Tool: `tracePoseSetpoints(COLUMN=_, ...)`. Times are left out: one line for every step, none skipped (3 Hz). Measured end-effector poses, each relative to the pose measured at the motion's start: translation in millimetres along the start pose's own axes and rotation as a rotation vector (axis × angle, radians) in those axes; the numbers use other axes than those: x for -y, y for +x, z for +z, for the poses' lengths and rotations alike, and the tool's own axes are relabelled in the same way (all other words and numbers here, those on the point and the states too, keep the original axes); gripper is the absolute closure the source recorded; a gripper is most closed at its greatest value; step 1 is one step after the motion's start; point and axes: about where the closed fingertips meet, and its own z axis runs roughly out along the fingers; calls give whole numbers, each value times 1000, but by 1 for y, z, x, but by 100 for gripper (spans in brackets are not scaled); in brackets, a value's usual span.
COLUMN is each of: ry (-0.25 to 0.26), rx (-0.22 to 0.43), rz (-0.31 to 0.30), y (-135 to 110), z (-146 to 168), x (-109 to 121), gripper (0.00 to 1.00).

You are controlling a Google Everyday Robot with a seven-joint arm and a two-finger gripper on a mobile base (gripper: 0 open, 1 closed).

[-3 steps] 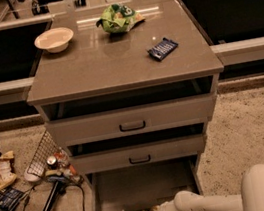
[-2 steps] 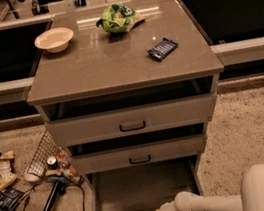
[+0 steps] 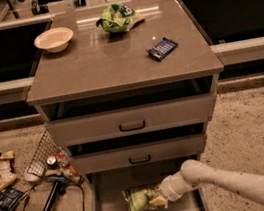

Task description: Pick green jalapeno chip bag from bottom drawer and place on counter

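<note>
Lower centre of frame, in wide shallow grey-brown bottom drawer (image 3: 111, 187): small crinkled pale yellow-green chip bag (image 3: 138, 200). White two-finger gripper (image 3: 161, 198) at bag's right end, fingers clamped on it. Bag judged light, soft, crushable, with slippery film. Best hold: gathered edge, moderate squeeze.

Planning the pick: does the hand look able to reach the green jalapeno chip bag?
Probably yes: the hand is right at the green jalapeno chip bag over the open bottom drawer, with nothing between them.
</note>
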Motion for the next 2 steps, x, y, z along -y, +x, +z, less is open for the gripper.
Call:
tracePoseSetpoints(ry=-22, rx=-16, rz=-36, y=-72, z=-99, x=41, gripper=100)
tracePoseSetpoints(ry=-75, rx=-67, rz=-80, y=-106, z=-148, x=55, gripper=100)
